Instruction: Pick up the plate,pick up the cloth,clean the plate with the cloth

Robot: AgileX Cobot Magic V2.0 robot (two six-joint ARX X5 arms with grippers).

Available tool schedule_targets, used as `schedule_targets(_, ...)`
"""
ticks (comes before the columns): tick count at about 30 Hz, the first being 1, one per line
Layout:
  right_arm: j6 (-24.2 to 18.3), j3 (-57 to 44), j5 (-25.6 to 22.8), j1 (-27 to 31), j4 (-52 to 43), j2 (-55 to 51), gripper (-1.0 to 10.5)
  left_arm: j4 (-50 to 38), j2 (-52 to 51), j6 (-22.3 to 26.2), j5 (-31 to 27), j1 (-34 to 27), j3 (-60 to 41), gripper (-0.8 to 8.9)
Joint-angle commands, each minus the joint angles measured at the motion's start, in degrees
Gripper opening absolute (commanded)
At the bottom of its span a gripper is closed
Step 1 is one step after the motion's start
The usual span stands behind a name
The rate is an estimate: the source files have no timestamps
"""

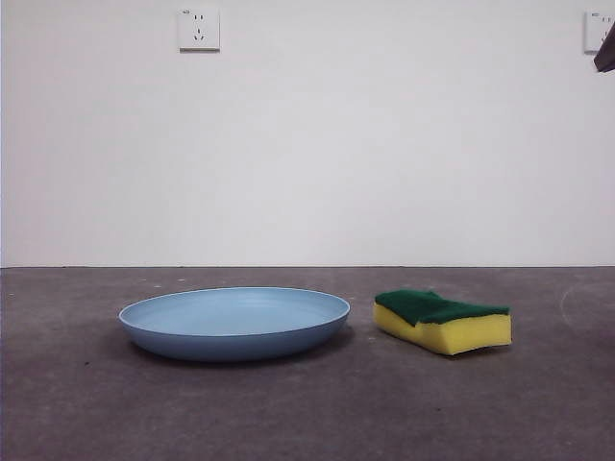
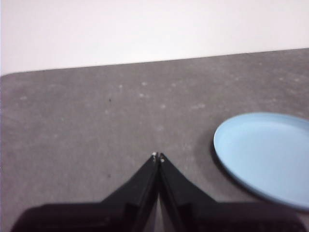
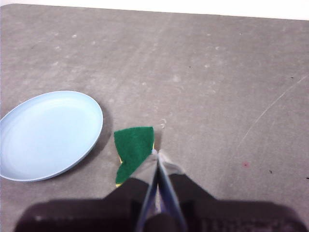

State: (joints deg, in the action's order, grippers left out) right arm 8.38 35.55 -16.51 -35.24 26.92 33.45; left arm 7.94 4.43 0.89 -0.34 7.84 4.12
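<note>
The light-blue plate (image 1: 233, 321) lies flat on the dark table, left of centre in the front view. The cloth, a yellow sponge with a green scouring face up (image 1: 442, 320), rests just to its right, a small gap between them. My left gripper (image 2: 158, 156) is shut and empty, hovering over bare table beside the plate (image 2: 266, 156). My right gripper (image 3: 156, 152) is shut and empty, raised above the table with its tips over the edge of the cloth (image 3: 133, 151); the plate (image 3: 48, 133) lies left of the sponge. One arm shows only as a dark tip (image 1: 605, 50) at the top right corner.
A grey table surface (image 1: 307, 413) runs to a white wall (image 1: 384, 144) with a socket (image 1: 199, 29) high up. Faint scuffs and a curved scratch (image 3: 270, 108) mark the table near the sponge.
</note>
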Motion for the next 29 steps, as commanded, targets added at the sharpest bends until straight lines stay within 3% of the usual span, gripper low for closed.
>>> schedule_targets(1,0.6,-0.1,-0.2,0.0,-0.5,-0.1,0.0,-0.9,-1.8,-0.5,0.9,-0.9,-2.7,-0.03)
schedule_targets(10,0.6,-0.1,-0.2,0.0,-0.5,-0.1,0.0,2.6,-4.3,-2.9,0.9,-2.4,-4.0,-0.03)
schedule_targets(29,0.6,-0.1,-0.2,0.0,-0.5,-0.1,0.0,2.5,-4.3,-2.8,0.5,-2.4,-4.0,-0.03)
